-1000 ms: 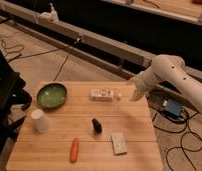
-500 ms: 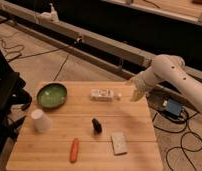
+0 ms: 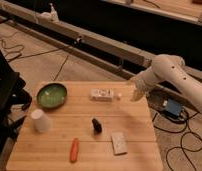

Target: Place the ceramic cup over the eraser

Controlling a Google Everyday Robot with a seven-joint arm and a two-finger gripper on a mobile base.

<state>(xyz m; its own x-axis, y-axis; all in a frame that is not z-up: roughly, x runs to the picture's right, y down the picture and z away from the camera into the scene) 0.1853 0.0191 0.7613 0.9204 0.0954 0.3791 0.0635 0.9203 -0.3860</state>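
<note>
The white ceramic cup point(image 3: 40, 120) stands upside down near the left edge of the wooden table point(image 3: 69, 135). The small black eraser point(image 3: 96, 125) stands near the table's middle, well to the right of the cup. My gripper point(image 3: 137, 95) hangs at the end of the white arm point(image 3: 169, 75) over the table's far right corner, far from both the cup and the eraser. Nothing shows in it.
A green bowl point(image 3: 52, 95) sits at the back left. A clear bottle lies at the back middle. An orange carrot point(image 3: 74, 149) and a flat grey-white block point(image 3: 119, 143) lie near the front. Cables and a blue box point(image 3: 172, 108) are on the floor to the right.
</note>
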